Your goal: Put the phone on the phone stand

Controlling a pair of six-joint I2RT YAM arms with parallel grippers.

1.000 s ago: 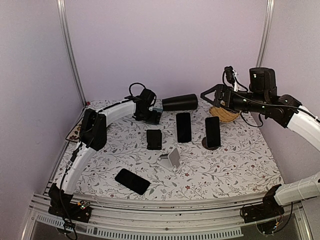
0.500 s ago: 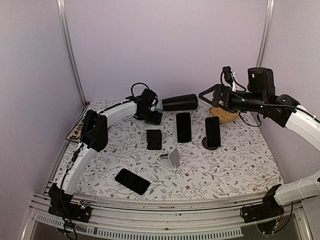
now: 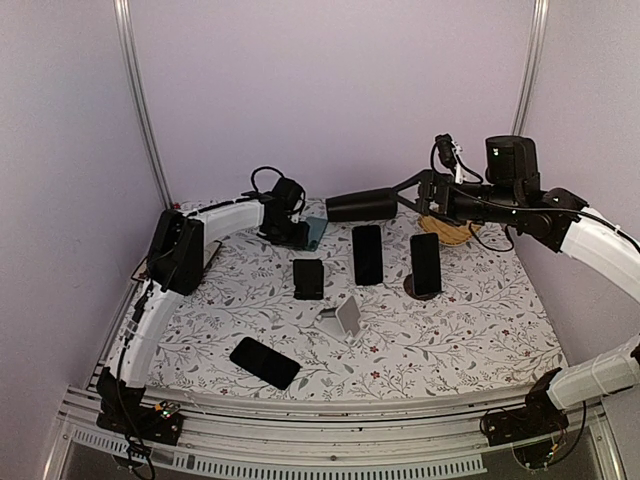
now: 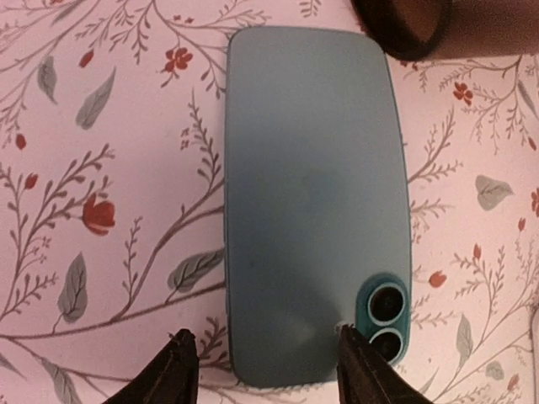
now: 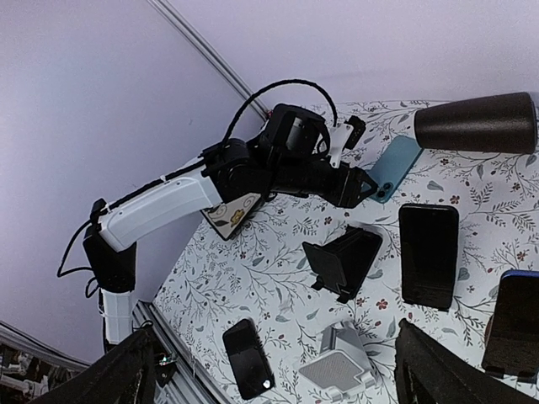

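Observation:
A teal phone lies flat, back up, on the flowered tablecloth at the back left. My left gripper hovers over its camera end, jaws partly apart. One fingertip is outside the phone's edge, the other sits over the lenses. A black phone stand and a silver phone stand are both bare at mid-table. My right gripper hangs open, high at the back right, holding nothing.
A black cylinder lies just beyond the teal phone. A black phone stands propped up, another leans on a stand, a third rests near the front. A wooden disc is at the back right.
My left gripper's jaws have narrowed, and the arm has shifted back and left, uncovering more of the teal phone. My right gripper has drifted left, towards the cylinder.

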